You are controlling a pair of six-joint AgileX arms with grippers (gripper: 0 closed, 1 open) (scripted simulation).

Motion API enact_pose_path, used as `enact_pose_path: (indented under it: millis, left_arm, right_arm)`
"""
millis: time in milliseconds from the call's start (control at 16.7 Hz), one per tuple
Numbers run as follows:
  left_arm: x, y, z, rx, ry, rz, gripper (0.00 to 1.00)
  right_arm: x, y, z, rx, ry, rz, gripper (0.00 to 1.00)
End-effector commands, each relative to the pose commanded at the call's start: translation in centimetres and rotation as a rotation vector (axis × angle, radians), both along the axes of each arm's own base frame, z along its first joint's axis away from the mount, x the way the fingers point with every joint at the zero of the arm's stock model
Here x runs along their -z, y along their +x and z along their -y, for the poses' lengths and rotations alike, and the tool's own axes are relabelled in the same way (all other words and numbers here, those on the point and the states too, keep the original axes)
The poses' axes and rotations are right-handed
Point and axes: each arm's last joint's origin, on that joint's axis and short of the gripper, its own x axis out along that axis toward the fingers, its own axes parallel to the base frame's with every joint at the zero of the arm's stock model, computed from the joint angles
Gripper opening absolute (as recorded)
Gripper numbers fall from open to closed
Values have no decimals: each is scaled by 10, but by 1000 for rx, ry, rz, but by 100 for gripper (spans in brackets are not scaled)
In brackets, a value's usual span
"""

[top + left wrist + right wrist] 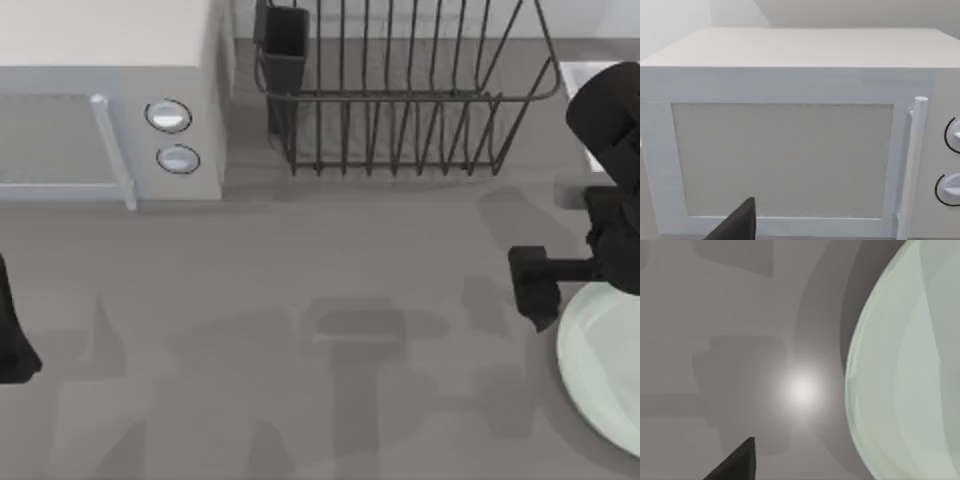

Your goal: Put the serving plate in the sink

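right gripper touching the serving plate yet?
Cannot tell. In the top view the right gripper overlaps the serving plate's left rim from above, hiding any gap. The right wrist view shows the plate beside bare table, with no contact visible.

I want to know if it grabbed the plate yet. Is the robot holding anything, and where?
Nothing is held. The right gripper sits beside the serving plate's left rim; the plate lies on the table.
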Motion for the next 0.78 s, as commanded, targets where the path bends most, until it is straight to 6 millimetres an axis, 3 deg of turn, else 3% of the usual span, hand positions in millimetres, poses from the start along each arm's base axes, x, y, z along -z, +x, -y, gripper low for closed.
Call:
enact_pose_path:
  millis: [480,780]
  left_arm:
    - [0,0,0,0,0,0,100]
    - [0,0,0,0,0,0,100]
  right_arm:
    - [6,3,-1,4,-7,-19,100]
    - [54,7,-4,2,-5,-13,100]
